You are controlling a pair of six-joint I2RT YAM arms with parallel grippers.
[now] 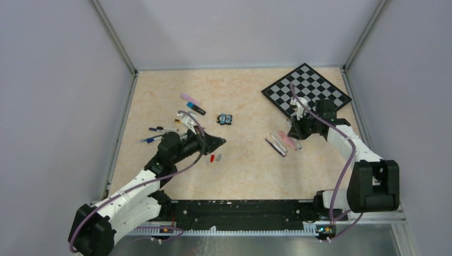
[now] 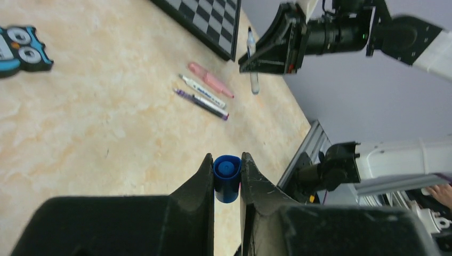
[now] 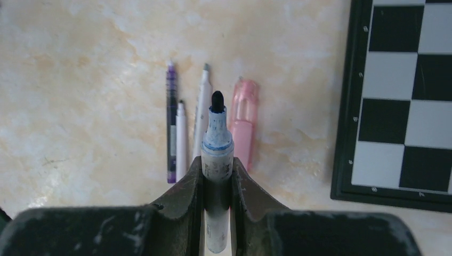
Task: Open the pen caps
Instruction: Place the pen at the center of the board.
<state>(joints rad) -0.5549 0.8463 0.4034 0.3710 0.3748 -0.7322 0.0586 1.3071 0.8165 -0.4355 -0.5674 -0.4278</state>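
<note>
L fingers – cap, R fingers – marker

Upper right of the top view: chessboard on the table; just below it, right of centre, row of pens side by side; near centre, toy block; up-left of that, two markers; further left and lower, scattered pens; below the block, two pen caps close together, apart from every pen.

The right tool pinches an uncapped marker above pens lying beside the chessboard.
</note>
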